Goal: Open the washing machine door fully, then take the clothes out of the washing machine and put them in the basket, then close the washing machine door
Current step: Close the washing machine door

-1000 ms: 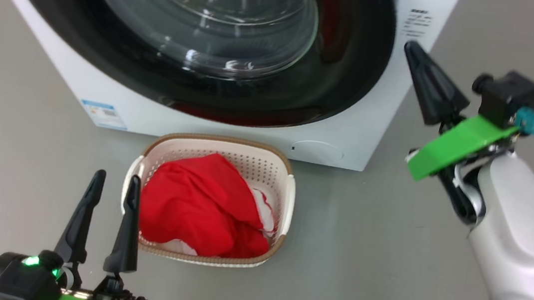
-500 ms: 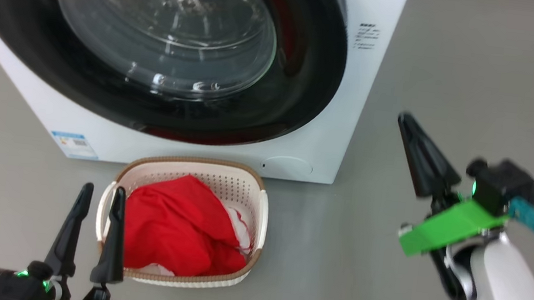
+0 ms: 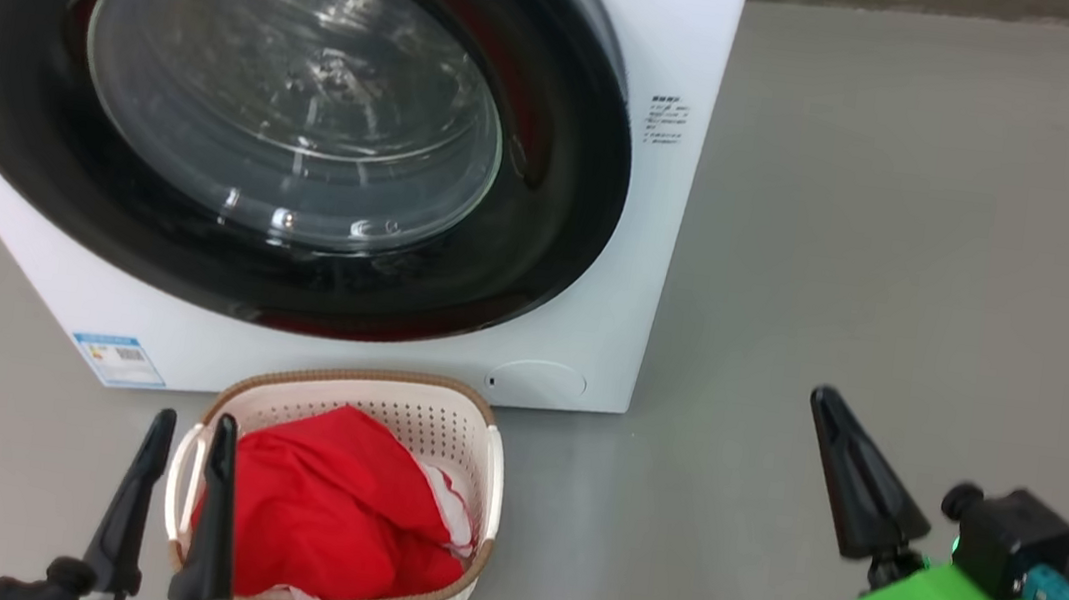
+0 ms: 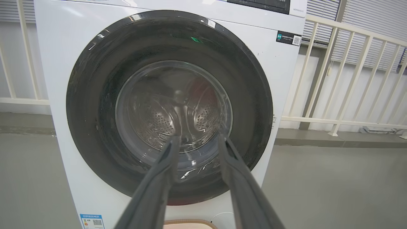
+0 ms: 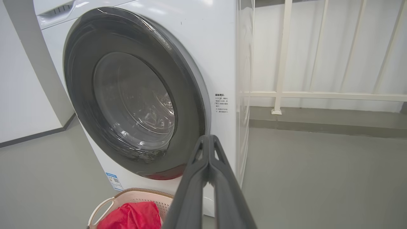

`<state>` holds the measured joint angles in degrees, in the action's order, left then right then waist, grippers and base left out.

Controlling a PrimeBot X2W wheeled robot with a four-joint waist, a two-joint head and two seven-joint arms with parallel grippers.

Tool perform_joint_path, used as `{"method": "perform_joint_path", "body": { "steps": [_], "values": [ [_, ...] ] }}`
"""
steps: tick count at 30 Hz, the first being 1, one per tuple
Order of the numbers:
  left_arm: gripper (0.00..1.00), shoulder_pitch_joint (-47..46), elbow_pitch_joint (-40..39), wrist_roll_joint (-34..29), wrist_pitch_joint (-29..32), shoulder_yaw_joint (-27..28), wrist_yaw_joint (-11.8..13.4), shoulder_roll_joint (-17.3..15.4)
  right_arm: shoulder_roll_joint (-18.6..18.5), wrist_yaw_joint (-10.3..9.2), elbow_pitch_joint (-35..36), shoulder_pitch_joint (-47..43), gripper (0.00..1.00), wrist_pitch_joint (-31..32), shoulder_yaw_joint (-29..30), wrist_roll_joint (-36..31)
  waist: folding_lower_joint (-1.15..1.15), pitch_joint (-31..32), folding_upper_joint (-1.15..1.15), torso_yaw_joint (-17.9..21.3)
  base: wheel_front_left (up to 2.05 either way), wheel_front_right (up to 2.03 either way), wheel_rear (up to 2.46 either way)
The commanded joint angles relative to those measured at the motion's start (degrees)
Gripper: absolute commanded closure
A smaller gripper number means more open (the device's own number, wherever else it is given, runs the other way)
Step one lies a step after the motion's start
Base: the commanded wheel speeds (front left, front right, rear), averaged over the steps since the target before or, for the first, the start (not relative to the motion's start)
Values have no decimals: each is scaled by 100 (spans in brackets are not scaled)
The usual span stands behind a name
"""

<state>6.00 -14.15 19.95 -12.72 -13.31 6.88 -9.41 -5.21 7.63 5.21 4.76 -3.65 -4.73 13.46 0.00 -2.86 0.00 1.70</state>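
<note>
The washing machine (image 3: 646, 252) stands white and boxy in front of me. Its washing machine door (image 3: 295, 102) lies flat against the front, black rim around a clear glass bowl (image 4: 173, 108). The basket (image 3: 364, 383) sits on the floor just before the machine, with the red clothes (image 3: 318, 517) piled inside it. My left gripper (image 3: 194, 427) is open and empty well higher than the basket, pointing at the door (image 4: 197, 140). My right gripper (image 3: 825, 402) is shut and empty, out over bare floor to the right of the machine (image 5: 208, 138).
Grey floor spreads wide to the right of the machine. A white railing (image 4: 349, 73) runs along the wall behind it. A blue label (image 3: 118, 360) and a round flap (image 3: 535, 381) sit low on the machine's front.
The head view has shifted, so machine and basket sit lower and more to the left. My right gripper has drawn back from the machine's right front corner. My left fingers have narrowed a little.
</note>
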Motion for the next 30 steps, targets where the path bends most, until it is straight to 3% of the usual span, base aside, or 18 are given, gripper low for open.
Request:
{"method": "perform_joint_path", "body": {
  "steps": [1,20,30],
  "values": [
    [36,-69,-161,37,0,207,51,-81,46,-14,234,-39,100,25,-104,-71,0,94,0,50,0,0,0],
    [35,392,-215,108,-4,248,248,-83,231,-14,823,-1225,100,180,50,-22,0,441,0,168,0,0,0],
    [27,411,-195,130,24,224,277,-103,233,-14,799,-1375,100,125,65,111,0,463,0,190,0,0,0]
  ]
}}
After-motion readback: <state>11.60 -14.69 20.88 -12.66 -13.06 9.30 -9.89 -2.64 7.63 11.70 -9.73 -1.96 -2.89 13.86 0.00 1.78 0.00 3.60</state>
